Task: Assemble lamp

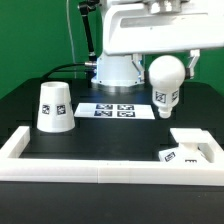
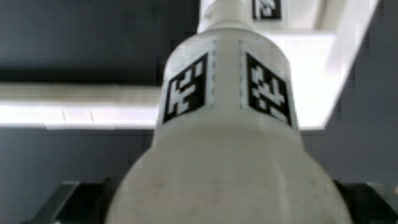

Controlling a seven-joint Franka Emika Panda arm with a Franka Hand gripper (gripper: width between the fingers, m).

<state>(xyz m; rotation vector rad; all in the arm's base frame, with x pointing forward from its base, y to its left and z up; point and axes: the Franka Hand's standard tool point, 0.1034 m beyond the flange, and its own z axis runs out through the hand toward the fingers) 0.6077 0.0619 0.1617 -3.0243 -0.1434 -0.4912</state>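
Note:
My gripper [image 1: 166,62] is shut on the round white bulb [image 1: 165,80] and holds it in the air above the table, on the exterior view's right. The bulb's tagged neck points down. In the wrist view the bulb [image 2: 222,130] fills the frame between my dark fingers [image 2: 71,200], its tags facing the camera. The flat angular base [image 1: 187,147] lies below the bulb at the exterior view's right, inside the white frame's corner; in the wrist view the base [image 2: 294,25] shows past the bulb's tip. The tapered shade [image 1: 53,107] stands upright at the exterior view's left.
The marker board [image 1: 120,109] lies flat at the back middle of the black table. A low white frame [image 1: 90,163] runs along the front and both sides. The robot pedestal [image 1: 118,68] stands behind the marker board.

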